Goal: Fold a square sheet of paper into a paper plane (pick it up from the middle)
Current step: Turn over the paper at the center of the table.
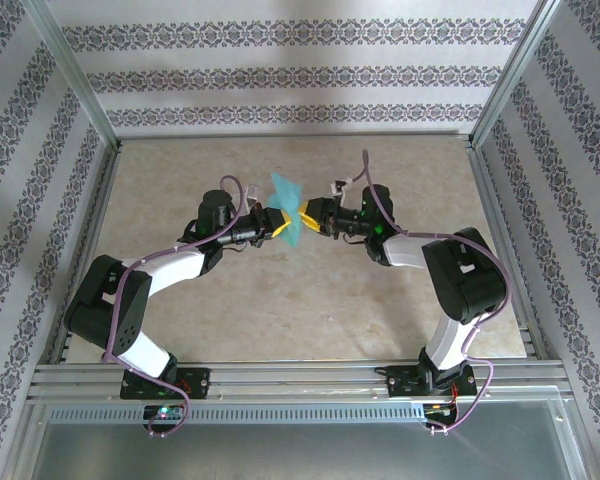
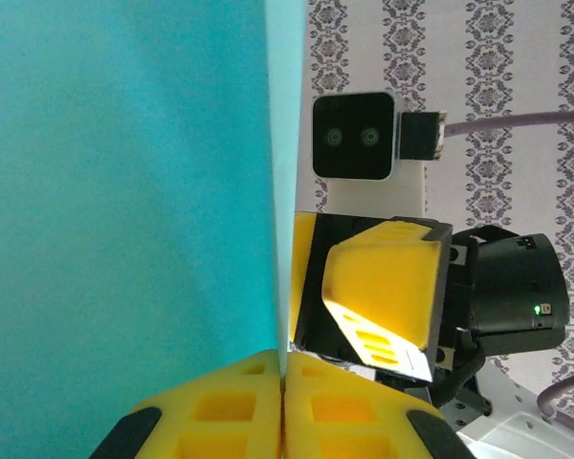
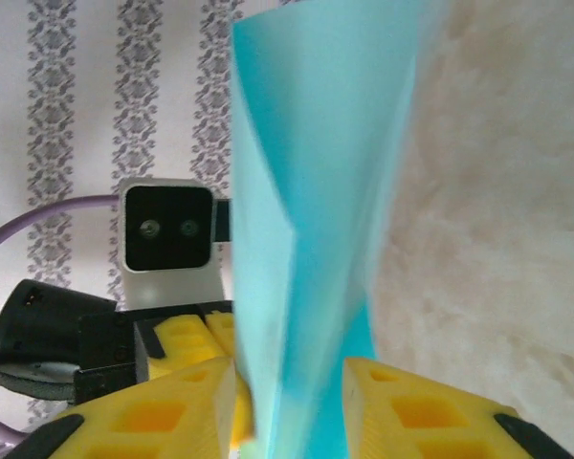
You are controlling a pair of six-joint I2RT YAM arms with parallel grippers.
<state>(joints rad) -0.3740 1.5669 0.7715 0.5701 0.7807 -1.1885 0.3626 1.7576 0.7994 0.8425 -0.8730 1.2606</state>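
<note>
The square sheet of paper (image 1: pixel 286 203) is off the table (image 1: pixel 230 320), held in the air between the two grippers at mid-workspace. It stands roughly on edge, and most of it sticks out past the fingertips toward the far wall. The right wrist view shows a diagonal crease and overlapping layers, so it is already part-folded, not a flat square.

Handling, as a judgement:
- Very light and thin, with no stiffness of its own. Free areas will flop and bow.
- The surface looks smooth. The foam pads should hold it, but a one-point pinch lets it pivot.
- It creases easily, and a stray dent stays in. Pulling against a clamped edge risks a tear.
- Best hold is on the fold line or close to it, where the doubled layers are stiffest. Loose corners are the worst place.

Left gripper (image 2: pixel 282 413): yellow pads pressed flat together with no gap, and the paper's lower edge is caught in the seam. This pinch carries the sheet.

Right gripper (image 3: pixel 289 411): jaws part-open, with a clear gap between the pads. The paper runs down through that gap, near or brushing the left-hand pad (image 3: pixel 187 406). It is not clamped, so this gripper holds nothing.

The grippers face each other nose to nose, just beside one another, with the sheet between them.

Risk: with a single pinch low on the sheet, the top can droop or twist before a second grip goes on.
</note>
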